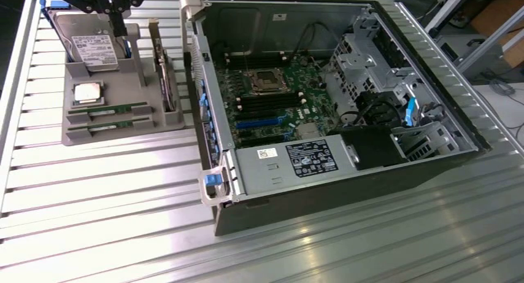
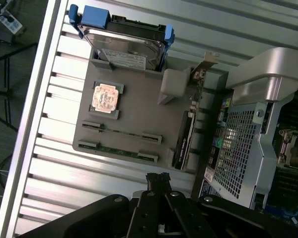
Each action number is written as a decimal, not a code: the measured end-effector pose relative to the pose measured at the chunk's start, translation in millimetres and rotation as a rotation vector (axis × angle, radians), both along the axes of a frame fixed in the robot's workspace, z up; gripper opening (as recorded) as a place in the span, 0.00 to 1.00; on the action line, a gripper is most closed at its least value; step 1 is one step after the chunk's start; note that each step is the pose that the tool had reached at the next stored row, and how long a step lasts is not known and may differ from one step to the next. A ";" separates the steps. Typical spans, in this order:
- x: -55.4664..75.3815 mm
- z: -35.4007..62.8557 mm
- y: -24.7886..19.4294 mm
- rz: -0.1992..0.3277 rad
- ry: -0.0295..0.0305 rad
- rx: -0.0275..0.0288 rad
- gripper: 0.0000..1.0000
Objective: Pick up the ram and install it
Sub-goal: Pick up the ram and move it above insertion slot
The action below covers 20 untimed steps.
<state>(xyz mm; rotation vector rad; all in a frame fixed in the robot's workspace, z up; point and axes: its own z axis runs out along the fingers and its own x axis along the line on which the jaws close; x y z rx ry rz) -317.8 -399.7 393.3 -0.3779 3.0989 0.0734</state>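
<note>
Since the gray holder (image 1: pixel 115 139) is standing the ram (image 1: pixel 110 110) and its twin (image 1: pixel 110 127) on edge in narrow slots, presumably to offer their top edges for pinching, both are sitting untouched. The gripper (image 1: pixel 120 30) is hovering by the hard drive (image 1: pixel 94 46) with jaws pressed together, gripping nothing; the ram is lying well apart from it, beyond the processor chip (image 1: pixel 88 93), at the holder's opposite end.

Thin green ram (image 1: pixel 110 109) on edge, slotted in gray holder (image 1: pixel 123 88), beside 1 identical stick (image 1: pixel 110 127)
</note>
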 end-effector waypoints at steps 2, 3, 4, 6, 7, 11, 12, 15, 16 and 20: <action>0.0 0.0 0.0 0.006 0.0000 0.0000 0.11; 0.0 0.0 0.0 0.011 0.0000 0.0000 0.11; 0.0 0.0 0.0 0.015 -0.0001 0.0000 0.11; 0.0 0.0 0.0 0.025 0.0000 0.0000 0.11; 0.0 0.0 0.0 0.029 0.0000 0.0000 0.11; 0.0 0.0 0.0 0.044 0.0000 0.0000 0.11; 0.0 0.0 0.0 0.051 -0.0001 0.0000 0.11; 0.0 0.0 0.0 0.062 0.0000 0.0000 0.11; 0.0 0.0 0.0 0.067 0.0000 0.0000 0.11; 0.0 0.0 0.0 0.091 0.0000 0.0000 0.11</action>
